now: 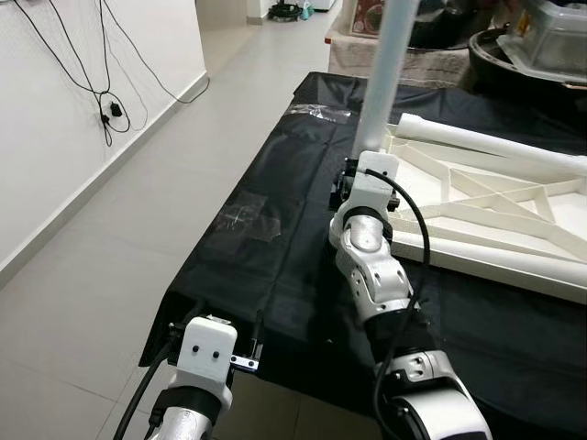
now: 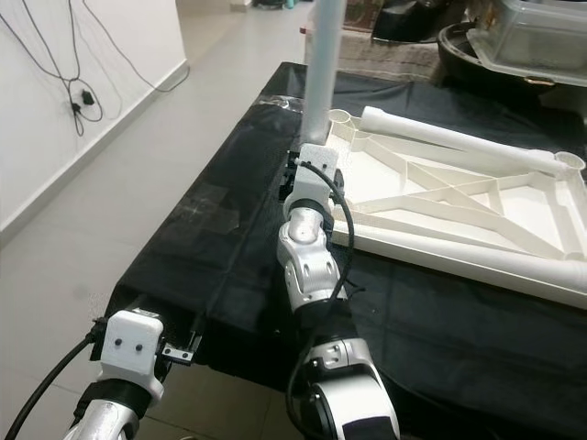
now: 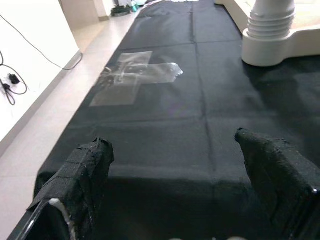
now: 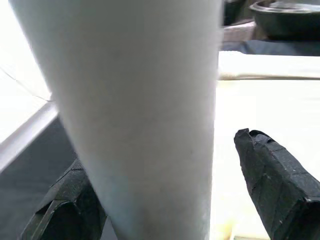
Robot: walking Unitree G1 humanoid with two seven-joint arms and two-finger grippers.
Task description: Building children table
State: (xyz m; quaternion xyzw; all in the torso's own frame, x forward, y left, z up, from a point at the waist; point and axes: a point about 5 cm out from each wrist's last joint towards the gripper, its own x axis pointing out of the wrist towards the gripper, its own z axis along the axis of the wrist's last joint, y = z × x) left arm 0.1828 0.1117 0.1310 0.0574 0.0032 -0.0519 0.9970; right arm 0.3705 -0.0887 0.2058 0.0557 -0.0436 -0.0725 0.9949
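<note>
A white table top (image 2: 440, 243) lies upside down on the black-covered table (image 1: 275, 266). A white leg (image 1: 390, 64) stands upright in its near left corner socket (image 3: 265, 50). My right gripper (image 4: 159, 150) is at the lower part of this leg (image 4: 140, 115), open, with one finger (image 4: 70, 210) close against it and the other finger (image 4: 270, 190) standing clear. A second white leg (image 2: 459, 137) lies along the far side of the table top. My left gripper (image 3: 172, 140) hovers open over the near edge of the cloth, holding nothing.
Clear tape patches (image 3: 135, 77) lie on the cloth left of the table top. Tiled floor (image 1: 138, 229) and a white wall with hanging cables (image 1: 105, 101) are on the left. Bins and tubs (image 1: 541, 37) stand beyond the table at the back right.
</note>
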